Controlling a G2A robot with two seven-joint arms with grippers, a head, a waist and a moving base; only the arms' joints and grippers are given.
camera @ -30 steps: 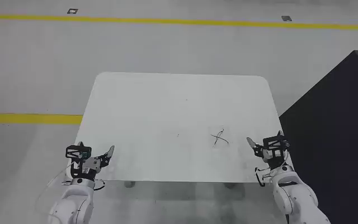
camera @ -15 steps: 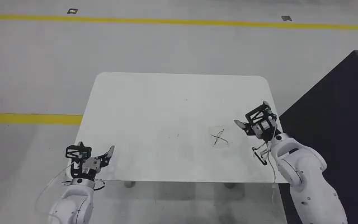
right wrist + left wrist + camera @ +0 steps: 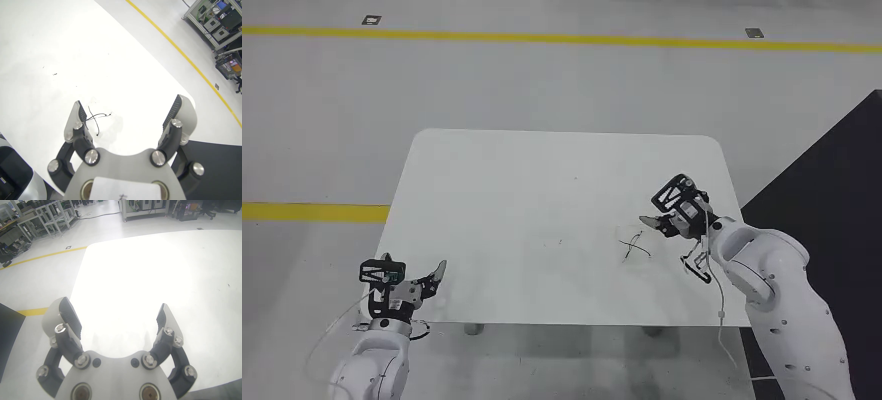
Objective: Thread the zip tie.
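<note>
Jaws apart, the right gripper hangs high up, still well away from two thin black plastic zip ties crossed right of the white bench's middle, probably lining up a pick; the left gripper, jaws also apart, idles at the near-left corner

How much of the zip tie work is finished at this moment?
Done: nothing yet; the two zip ties lie crossed and loose on the table. In hand: the right pincer is open high above the table, not yet close to them, holding nothing. Left: grasping a tie and threading it; the left pincer, open, is at the table's near edge.
</note>
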